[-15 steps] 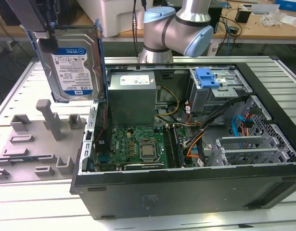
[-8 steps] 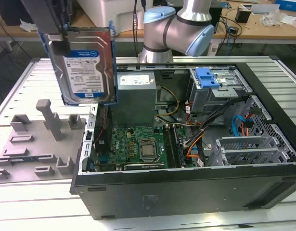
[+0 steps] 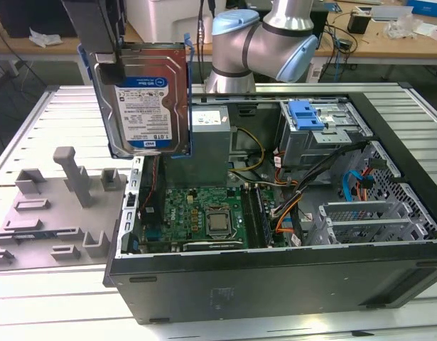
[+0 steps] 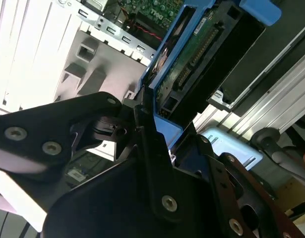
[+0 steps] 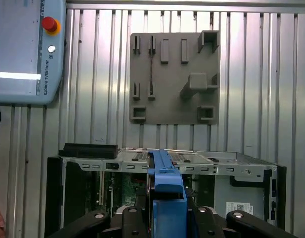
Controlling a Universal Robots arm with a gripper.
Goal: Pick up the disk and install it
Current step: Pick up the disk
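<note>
My end effector (image 3: pixel 110 69) is clamped on the upper end of the disk (image 3: pixel 150 99). In the second wrist view its black fingers (image 4: pixel 150 148) pinch the blue carrier bracket. The hard drive hangs upright, label facing the exterior view, above the open computer case (image 3: pixel 275 273) at the exterior view's left, clear of the motherboard (image 3: pixel 204 213). I judge it dense, rigid and shock-sensitive. The plastic bracket may flex, so its metal-backed edges look the safest hold. A grey fixture plate (image 3: pixel 55 206) lies on the ribbed desk (image 3: pixel 33 128) beside the case.
</note>
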